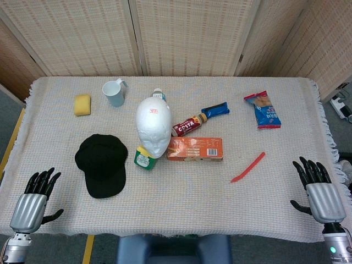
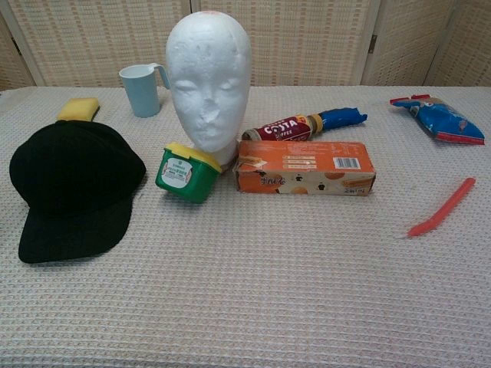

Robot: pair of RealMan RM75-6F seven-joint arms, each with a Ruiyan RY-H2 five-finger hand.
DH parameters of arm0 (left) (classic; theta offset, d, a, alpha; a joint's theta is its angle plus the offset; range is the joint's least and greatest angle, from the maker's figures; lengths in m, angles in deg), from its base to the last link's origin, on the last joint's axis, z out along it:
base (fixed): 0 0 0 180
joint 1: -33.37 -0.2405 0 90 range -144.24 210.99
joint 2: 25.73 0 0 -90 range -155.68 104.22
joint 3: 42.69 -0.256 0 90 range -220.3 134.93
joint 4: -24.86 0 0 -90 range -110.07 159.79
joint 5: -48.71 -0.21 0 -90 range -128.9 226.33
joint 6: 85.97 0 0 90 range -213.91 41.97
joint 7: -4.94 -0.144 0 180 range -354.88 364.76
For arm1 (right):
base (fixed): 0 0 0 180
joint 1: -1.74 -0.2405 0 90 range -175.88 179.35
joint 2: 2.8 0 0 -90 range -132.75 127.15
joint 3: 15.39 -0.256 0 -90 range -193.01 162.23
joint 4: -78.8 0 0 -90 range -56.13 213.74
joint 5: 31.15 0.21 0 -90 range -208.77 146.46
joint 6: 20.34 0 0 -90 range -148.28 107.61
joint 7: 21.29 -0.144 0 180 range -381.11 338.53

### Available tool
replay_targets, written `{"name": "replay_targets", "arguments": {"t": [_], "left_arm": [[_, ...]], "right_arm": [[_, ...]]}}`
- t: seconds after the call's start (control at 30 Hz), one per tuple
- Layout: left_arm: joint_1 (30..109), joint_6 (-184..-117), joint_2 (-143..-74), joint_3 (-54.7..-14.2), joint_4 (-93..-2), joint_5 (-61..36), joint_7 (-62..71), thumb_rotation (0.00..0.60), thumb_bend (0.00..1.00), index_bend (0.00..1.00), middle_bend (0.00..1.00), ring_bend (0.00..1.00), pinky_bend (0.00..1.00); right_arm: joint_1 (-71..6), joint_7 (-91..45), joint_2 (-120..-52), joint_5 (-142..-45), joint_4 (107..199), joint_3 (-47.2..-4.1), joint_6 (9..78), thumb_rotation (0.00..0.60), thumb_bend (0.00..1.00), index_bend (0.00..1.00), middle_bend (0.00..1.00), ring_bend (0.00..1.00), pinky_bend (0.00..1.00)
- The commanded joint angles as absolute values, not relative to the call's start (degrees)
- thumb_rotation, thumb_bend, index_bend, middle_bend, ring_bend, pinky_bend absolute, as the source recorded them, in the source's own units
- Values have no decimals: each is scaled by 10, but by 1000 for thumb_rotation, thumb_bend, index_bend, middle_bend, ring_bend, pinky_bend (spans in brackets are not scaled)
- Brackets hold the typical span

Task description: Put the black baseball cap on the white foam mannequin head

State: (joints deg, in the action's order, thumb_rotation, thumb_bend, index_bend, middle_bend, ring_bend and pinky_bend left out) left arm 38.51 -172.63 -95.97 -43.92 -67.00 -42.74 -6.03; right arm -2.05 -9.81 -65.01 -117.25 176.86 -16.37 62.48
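Observation:
The black baseball cap point(image 1: 102, 164) point(image 2: 70, 186) lies flat on the table's left side, brim toward the front edge. Right of it the white foam mannequin head point(image 1: 154, 127) point(image 2: 209, 83) stands upright and bare, face toward me. My left hand point(image 1: 34, 202) hovers at the front left edge, fingers spread, nothing in it, well short of the cap. At the front right edge my right hand point(image 1: 320, 191) is likewise spread and holds nothing. Neither hand appears in the chest view.
A green tub with a yellow lid point(image 1: 144, 158) point(image 2: 185, 172) and an orange box point(image 1: 194, 149) point(image 2: 304, 168) lie against the head's base. Behind are a Costa bottle point(image 1: 188, 126), blue wrapper point(image 1: 215, 110), cup point(image 1: 114, 92), yellow sponge point(image 1: 82, 104). A snack bag point(image 1: 265, 110) and red stick point(image 1: 248, 166) lie right.

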Motion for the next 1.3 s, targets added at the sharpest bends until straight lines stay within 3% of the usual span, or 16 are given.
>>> {"name": "replay_targets", "arguments": {"t": [0.03, 0.23, 0.27, 0.3, 0.37, 0.43, 0.5, 0.57, 0.63, 0.77, 0.97, 1.1, 1.3], "left_arm": [[385, -1722, -959, -442, -670, -428, -61, 600, 49, 90, 0, 0, 49], [392, -1708, -965, -454, -668, -448, -42, 600, 49, 91, 1, 0, 55], [393, -1708, -969, -457, -665, -457, -39, 600, 49, 91, 32, 4, 87], [393, -1714, -977, -458, -659, -464, -40, 600, 51, 96, 116, 49, 188], [393, -1739, -1009, -454, -627, -492, -43, 600, 59, 123, 371, 245, 477], [396, -1752, -1043, -458, -587, -519, -34, 600, 68, 192, 698, 573, 778], [405, -1752, -1075, -465, -545, -542, -10, 600, 76, 272, 883, 761, 916], [414, -1743, -1101, -470, -511, -552, 10, 600, 100, 361, 977, 904, 986], [423, -1744, -1133, -473, -469, -563, 36, 600, 126, 443, 1000, 994, 1000], [435, -1757, -1193, -472, -381, -578, 81, 600, 133, 511, 1000, 1000, 1000], [444, -1766, -1249, -465, -294, -571, 112, 600, 146, 515, 1000, 1000, 1000], [449, -1806, -1317, -454, -184, -570, 147, 600, 194, 536, 1000, 1000, 1000], [458, -1807, -1377, -447, -61, -550, 179, 600, 225, 537, 1000, 1000, 1000]], "right_arm": [[-22, -98, -651, -1172, 1768, -164, 623, 600, 44, 0, 0, 0, 0], [-20, -98, -650, -1170, 1768, -166, 626, 600, 44, 0, 0, 0, 0], [-20, -98, -650, -1170, 1769, -166, 627, 600, 45, 0, 0, 0, 0], [-19, -97, -650, -1170, 1768, -166, 628, 600, 44, 0, 0, 0, 0], [-18, -92, -649, -1167, 1768, -166, 627, 600, 44, 0, 0, 0, 0], [-18, -87, -648, -1159, 1771, -168, 625, 600, 44, 0, 0, 0, 0], [-19, -83, -649, -1154, 1771, -171, 625, 600, 44, 0, 0, 0, 0], [-19, -79, -651, -1152, 1771, -172, 623, 600, 45, 0, 0, 0, 0], [-20, -76, -653, -1150, 1769, -171, 620, 600, 45, 0, 0, 0, 0], [-22, -70, -655, -1145, 1768, -173, 617, 600, 44, 0, 0, 0, 0], [-23, -70, -657, -1143, 1766, -176, 617, 600, 45, 0, 0, 0, 0], [-25, -71, -657, -1134, 1764, -178, 610, 600, 44, 0, 0, 0, 0], [-28, -72, -653, -1130, 1766, -178, 604, 600, 44, 0, 0, 0, 0]]}}
